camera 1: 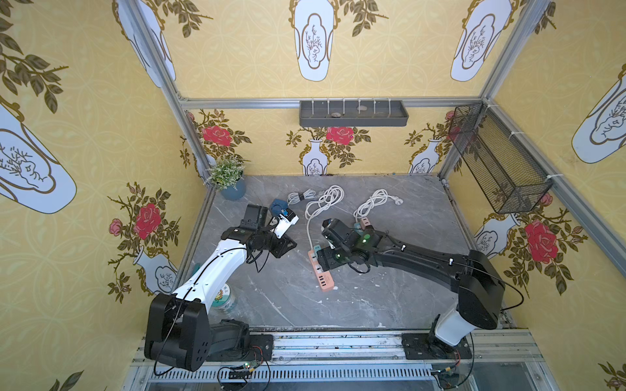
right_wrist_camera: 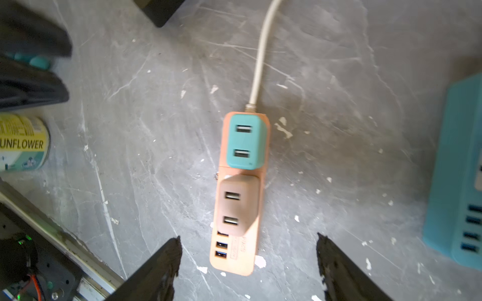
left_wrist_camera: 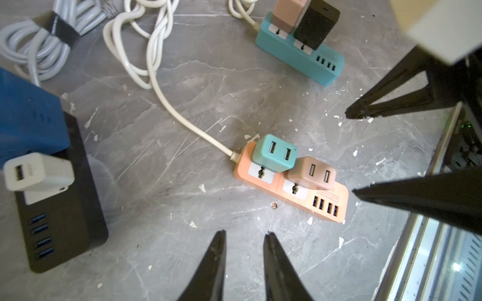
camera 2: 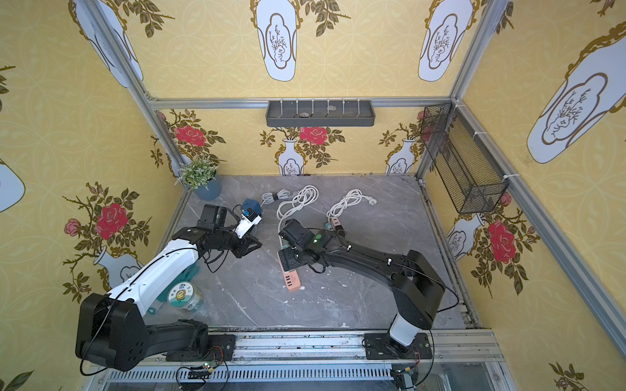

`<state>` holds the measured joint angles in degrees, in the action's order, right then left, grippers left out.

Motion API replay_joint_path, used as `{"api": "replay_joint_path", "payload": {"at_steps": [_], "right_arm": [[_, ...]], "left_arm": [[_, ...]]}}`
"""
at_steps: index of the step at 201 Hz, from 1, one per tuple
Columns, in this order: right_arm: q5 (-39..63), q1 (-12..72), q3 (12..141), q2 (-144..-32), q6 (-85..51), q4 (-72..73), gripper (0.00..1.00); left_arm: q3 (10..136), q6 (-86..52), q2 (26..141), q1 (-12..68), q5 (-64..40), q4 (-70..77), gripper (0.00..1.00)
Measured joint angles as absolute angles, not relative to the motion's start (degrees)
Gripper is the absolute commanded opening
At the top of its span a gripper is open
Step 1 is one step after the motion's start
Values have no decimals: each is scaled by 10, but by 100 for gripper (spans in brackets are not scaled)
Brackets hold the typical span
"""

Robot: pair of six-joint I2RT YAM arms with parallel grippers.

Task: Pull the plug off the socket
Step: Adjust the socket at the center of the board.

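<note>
Nearest you, by the left arm's base, a tub printed "SUNFLOWER" [right_wrist_camera: 22, 142] stands on the grey tabletop [camera 1: 372, 298]; its lid is on, so its contents stay hidden.

Mid-tabletop lies the orange power strip [right_wrist_camera: 236, 260] with a teal plug [right_wrist_camera: 245, 142] and a tan plug [right_wrist_camera: 238, 206] both seated in its sockets. Your right tool [right_wrist_camera: 247, 250] hangs released above the strip's USB end, fingers spread to either side of it, holding nothing. Your left tool [left_wrist_camera: 245, 245], off to the left, shows its fingers drawn near together with a narrow gap, gripping nothing.

Farther back, a teal strip [left_wrist_camera: 300, 52] carries a tan and a black adapter; a black strip [left_wrist_camera: 62, 208] carries a white one, its far end cut off.

On the rear wall, a grey tray [camera 1: 352, 113] holds two small things too small to name.
</note>
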<state>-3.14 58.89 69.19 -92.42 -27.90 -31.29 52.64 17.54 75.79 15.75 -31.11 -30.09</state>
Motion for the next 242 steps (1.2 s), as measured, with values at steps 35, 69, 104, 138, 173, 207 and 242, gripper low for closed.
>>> {"api": "replay_joint_path", "payload": {"at_steps": [35,69,104,138,173,207,242], "right_arm": [[-21,581,655,-903,-320,-298,81],[-23,583,660,-913,-340,-296,81],[-30,587,660,-914,-345,-295,81],[-34,589,663,-916,-346,-294,81],[-35,592,663,-916,-346,-294,81],[-36,594,663,-916,-345,-294,81],[-38,597,667,-922,-344,-294,81]], "left_arm": [[539,180,811,166,-328,-291,2],[548,182,845,179,-340,-288,0],[549,190,869,192,-350,-283,0],[557,193,908,213,-350,-279,0],[572,195,928,228,-350,-280,0],[593,193,956,229,-347,-288,0],[606,189,986,230,-339,-306,0]]}}
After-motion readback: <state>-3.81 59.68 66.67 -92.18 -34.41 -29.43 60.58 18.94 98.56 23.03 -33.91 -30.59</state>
